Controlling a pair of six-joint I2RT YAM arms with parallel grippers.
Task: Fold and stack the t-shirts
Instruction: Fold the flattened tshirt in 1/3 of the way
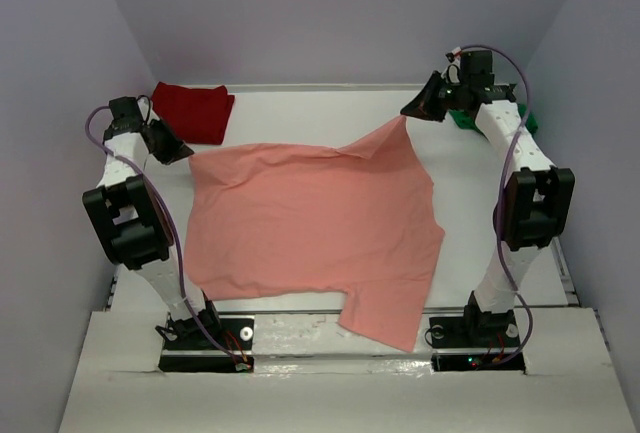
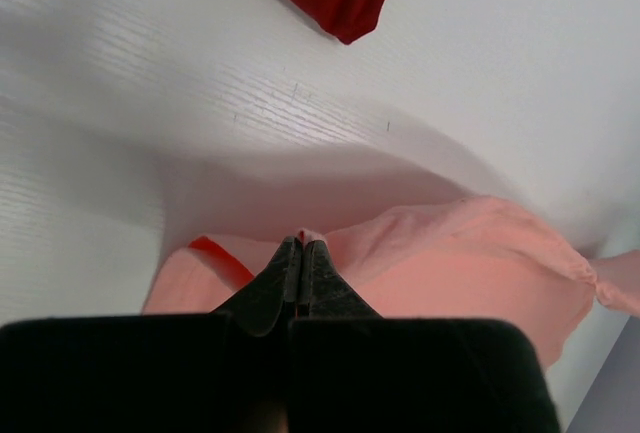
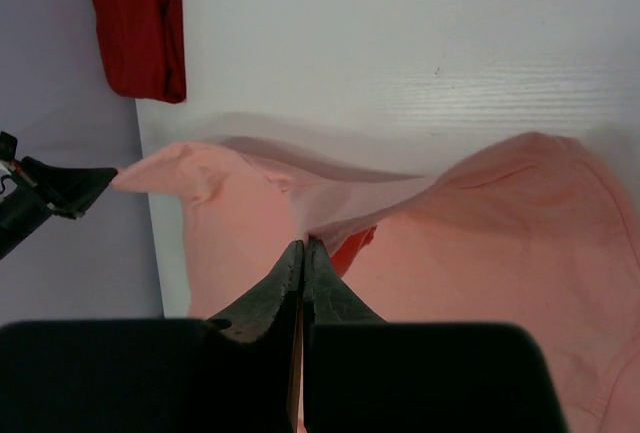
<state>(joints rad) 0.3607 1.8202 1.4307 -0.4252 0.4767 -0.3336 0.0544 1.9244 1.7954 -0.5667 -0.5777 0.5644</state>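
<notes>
The salmon-pink shirt [image 1: 310,223] lies spread over the middle of the surface [image 1: 300,113], with one flap reaching the near edge beside the right arm's base. Its two far corners are lifted. The left claw [image 1: 188,156] is pressed together on the far-left corner of the cloth; the left wrist view shows the fingers [image 2: 285,278] meeting with pink fabric between the tips. The right claw [image 1: 408,113] pinches the far-right corner, pulling it up into a peak, and the cloth is wrinkled between the two lifted corners. The dark red shirt [image 1: 193,110] sits folded at the far-left corner of the surface. The green shirt [image 1: 465,120] lies at the far-right corner, mostly hidden behind the right arm.
</notes>
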